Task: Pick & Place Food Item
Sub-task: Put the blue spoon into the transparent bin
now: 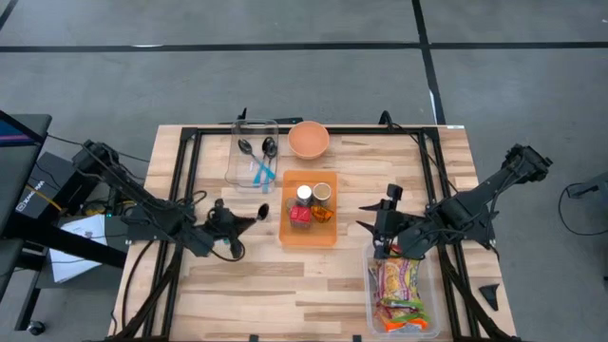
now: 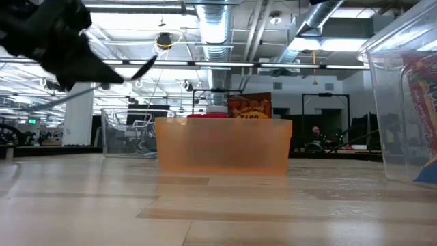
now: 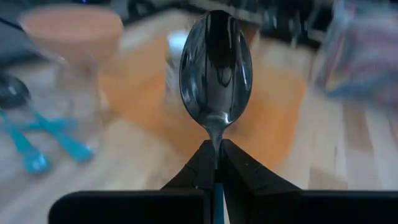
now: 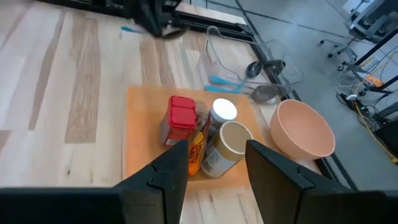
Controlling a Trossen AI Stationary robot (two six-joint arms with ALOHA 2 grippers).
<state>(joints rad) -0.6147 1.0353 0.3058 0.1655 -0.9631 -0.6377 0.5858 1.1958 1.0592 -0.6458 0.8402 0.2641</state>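
Clamped on a spoon (image 3: 216, 68) whose bowl points toward the orange tray (image 1: 328, 236), the left gripper (image 1: 249, 221) hovers just beside it at mid-table, while the right gripper (image 1: 378, 228), jaws parted and empty, waits above the snack bin (image 1: 429, 306) at the near-right corner.

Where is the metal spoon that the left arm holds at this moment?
The spoon is clamped by its handle in the left gripper, above the table just left of the orange tray, in front of the clear utensil bin.

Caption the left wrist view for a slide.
Left gripper shut on a spoon, bowl end pointing toward the orange tray.
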